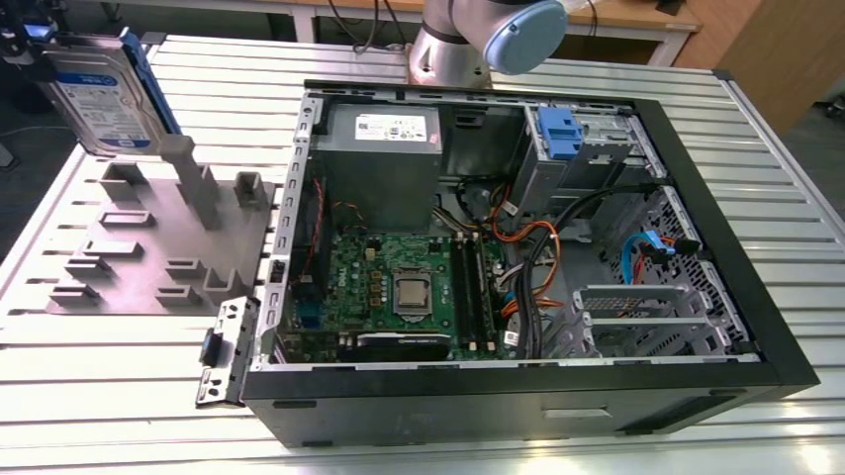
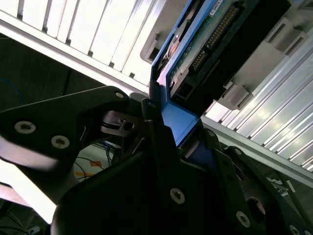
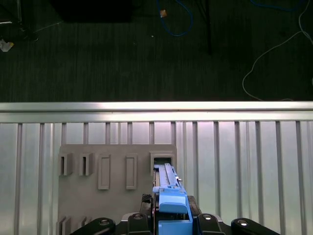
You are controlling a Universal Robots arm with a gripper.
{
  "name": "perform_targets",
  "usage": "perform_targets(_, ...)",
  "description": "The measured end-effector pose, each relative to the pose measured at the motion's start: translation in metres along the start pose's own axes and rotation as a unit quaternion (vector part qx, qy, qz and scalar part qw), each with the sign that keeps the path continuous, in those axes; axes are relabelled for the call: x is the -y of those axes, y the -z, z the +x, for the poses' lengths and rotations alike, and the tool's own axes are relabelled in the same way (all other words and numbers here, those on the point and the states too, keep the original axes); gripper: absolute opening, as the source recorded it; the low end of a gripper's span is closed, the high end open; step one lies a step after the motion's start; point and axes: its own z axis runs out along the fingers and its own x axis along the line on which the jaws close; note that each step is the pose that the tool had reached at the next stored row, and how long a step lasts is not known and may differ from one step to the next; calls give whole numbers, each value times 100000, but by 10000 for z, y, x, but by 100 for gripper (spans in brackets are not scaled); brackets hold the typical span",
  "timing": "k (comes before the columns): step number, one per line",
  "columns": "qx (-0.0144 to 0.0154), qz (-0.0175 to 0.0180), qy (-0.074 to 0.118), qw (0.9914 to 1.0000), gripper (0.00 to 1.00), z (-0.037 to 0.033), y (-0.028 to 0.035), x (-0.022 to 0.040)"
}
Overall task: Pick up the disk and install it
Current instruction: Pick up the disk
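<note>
**Item 1, the disk** (image 1: pixel 109 91): silver drive with a white-and-blue label, framed by a blue carrier (image 2: pixel 180 122). It is held upright in the air at the exterior view's far left, over the grey fixture plate (image 1: pixel 158 252). Its lower edge is close to the top of the plate's tallest post (image 1: pixel 194 183) (whether they touch cannot be told). In the first wrist view the disk (image 3: pixel 168 183) is seen edge-on, its far end over a rectangular slot (image 3: pixel 162 159) in the plate. In the second wrist view its connector end and green circuit board face the camera.

**Item 2, gripper** (image 2: pixel 178 126): black. Its fingers (image 2: pixel 159 147) are closed on the blue carrier from both sides, carrying the disk.

**Item 3, fixture plate:** grey, with several raised blocks and slots, lying flat on the slatted aluminium table (image 1: pixel 773 129).

**Item 4, computer case** (image 1: pixel 739 259): black tower lying on its side with the panel off, just beside the plate toward the exterior view's right and well apart from the disk.
- grey power supply box (image 1: pixel 380 148)
- green motherboard (image 1: pixel 383 282) with a bare processor (image 1: pixel 412 294)
- bundled cables (image 1: pixel 528 247)
- label-free blue caddy (image 1: pixel 560 134) in the drive bay at the far corner

**Item 5, arm base** (image 1: pixel 456 45): silver with a blue cap, standing behind the case.
</note>
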Motion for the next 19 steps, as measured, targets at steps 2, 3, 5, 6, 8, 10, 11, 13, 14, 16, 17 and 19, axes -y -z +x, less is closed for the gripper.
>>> perform_targets(2, -1, -1, 1, 100000, 36, 0, 5, 0)
perform_targets(3, 0, -1, 0, 100000, 36, 0, 7, 0)
perform_targets(5, -1, -2, 1, 100000, 36, 0, 13, -1)
perform_targets(6, -1, -2, 1, 100000, 36, -1, 16, -1)
perform_targets(8, 1, 2, 1, 100000, 36, -1, 21, -1)
perform_targets(10, 0, 3, 2, 100000, 36, -1, 26, -1)
perform_targets(11, 0, 1, -1, 100000, 36, -1, 28, -1)
perform_targets(13, 1, 4, -1, 100000, 36, -2, 32, -2)
perform_targets(14, 0, 2, -1, 100000, 36, -2, 34, -2)
perform_targets(16, 0, 1, 0, 100000, 36, -2, 38, -2)
perform_targets(17, -2, -2, 0, 100000, 36, -2, 41, -2)
perform_targets(19, 0, -1, 1, 100000, 36, -3, 72, -4)
